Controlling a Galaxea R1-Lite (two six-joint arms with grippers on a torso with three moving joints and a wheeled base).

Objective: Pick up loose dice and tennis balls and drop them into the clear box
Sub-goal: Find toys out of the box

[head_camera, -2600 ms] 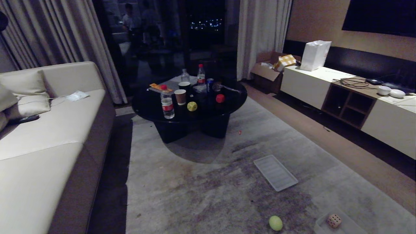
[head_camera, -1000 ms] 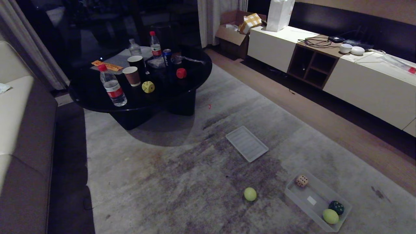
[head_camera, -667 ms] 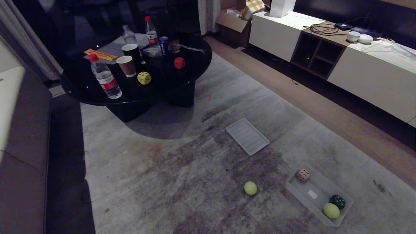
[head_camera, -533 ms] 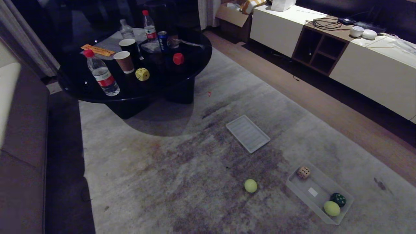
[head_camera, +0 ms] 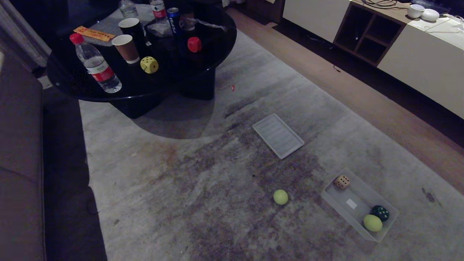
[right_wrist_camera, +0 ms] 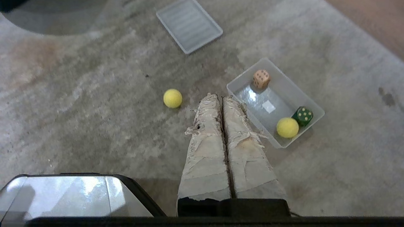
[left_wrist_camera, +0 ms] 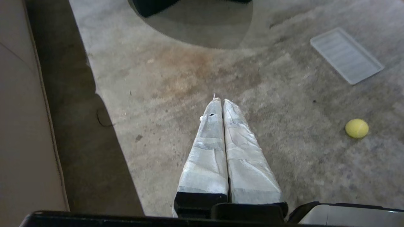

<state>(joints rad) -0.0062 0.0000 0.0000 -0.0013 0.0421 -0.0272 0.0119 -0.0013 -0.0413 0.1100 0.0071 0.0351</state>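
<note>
The clear box (head_camera: 353,217) (right_wrist_camera: 284,82) lies on the rug at the lower right. In it are a beige die (head_camera: 342,182) (right_wrist_camera: 261,78), a dark green die (head_camera: 380,212) (right_wrist_camera: 302,115) and a tennis ball (head_camera: 372,223) (right_wrist_camera: 287,127). A loose tennis ball (head_camera: 280,197) (right_wrist_camera: 172,98) (left_wrist_camera: 356,128) rests on the rug left of the box. A yellow die (head_camera: 149,65) and a red die (head_camera: 194,44) sit on the black round table (head_camera: 83,90). Both grippers are outside the head view. My left gripper (left_wrist_camera: 220,100) and right gripper (right_wrist_camera: 219,96) hang shut and empty above the rug.
A flat ribbed clear lid (head_camera: 278,135) lies on the rug between table and box. The table holds water bottles (head_camera: 95,65), paper cups (head_camera: 125,48) and a can (head_camera: 174,19). A sofa (head_camera: 20,159) runs along the left, a low white cabinet (head_camera: 420,59) along the right.
The whole head view has tilted downward: table, lid and box have all slid up the picture, and curtains and window have mostly left it. Nothing on the rug has moved.
</note>
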